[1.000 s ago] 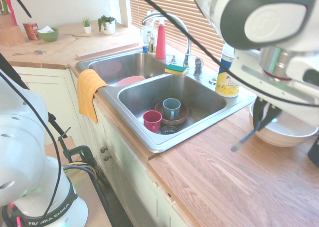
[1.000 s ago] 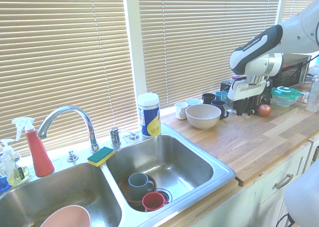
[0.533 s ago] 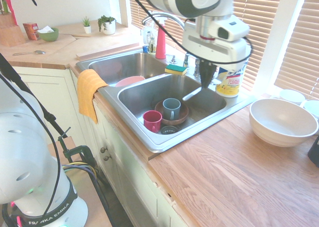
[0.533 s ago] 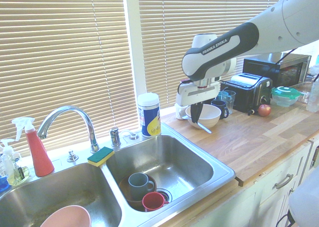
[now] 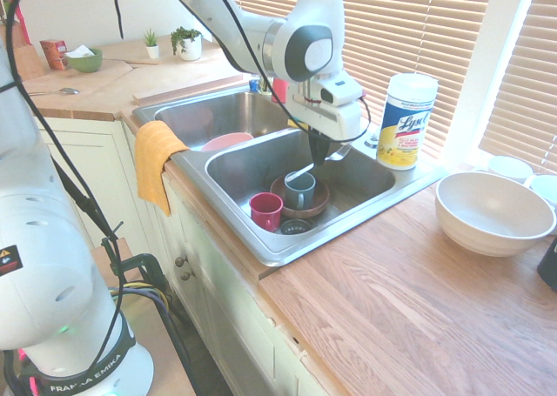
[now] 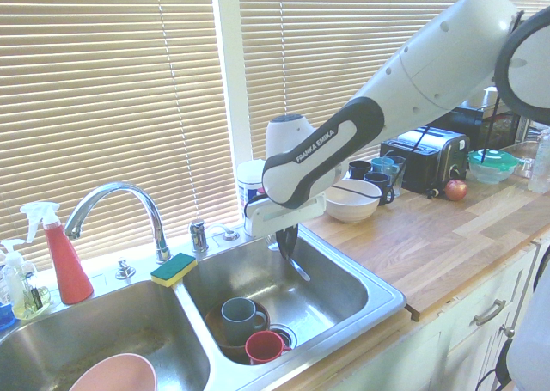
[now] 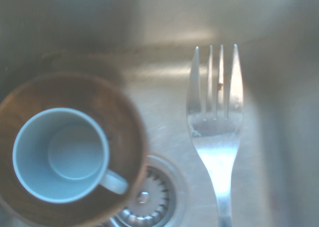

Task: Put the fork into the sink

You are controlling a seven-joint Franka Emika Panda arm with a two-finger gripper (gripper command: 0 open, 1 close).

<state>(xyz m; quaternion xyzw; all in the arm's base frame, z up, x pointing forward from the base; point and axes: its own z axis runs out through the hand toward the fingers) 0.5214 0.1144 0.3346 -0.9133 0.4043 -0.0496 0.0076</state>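
The steel double-basin sink (image 5: 277, 250) (image 6: 382, 308) is set in a wooden counter, with a curved chrome faucet (image 6: 116, 195) behind it. My gripper (image 5: 318, 150) (image 6: 288, 239) hangs over the right basin, shut on the handle of the silver fork (image 5: 304, 171) (image 6: 299, 265). The fork slants down with its tines in the air above the basin floor. In the wrist view the fork (image 7: 216, 129) shows over bare steel, beside the drain (image 7: 148, 197). A blue-grey mug (image 5: 300, 189) (image 7: 62, 154) stands in a brown bowl (image 5: 306, 209) (image 7: 127, 124) just beside the fork.
A red cup (image 5: 265, 211) (image 6: 264, 346) stands by the drain. A pink bowl (image 5: 225, 141) lies in the left basin. A wipes canister (image 5: 405, 121), sponge (image 6: 174, 269), spray bottle (image 6: 65, 253), white bowl (image 5: 493, 211) and yellow cloth (image 5: 155, 159) surround the sink.
The arm has swung from the counter by the white bowl to the right basin and come down, carrying the fork with it.
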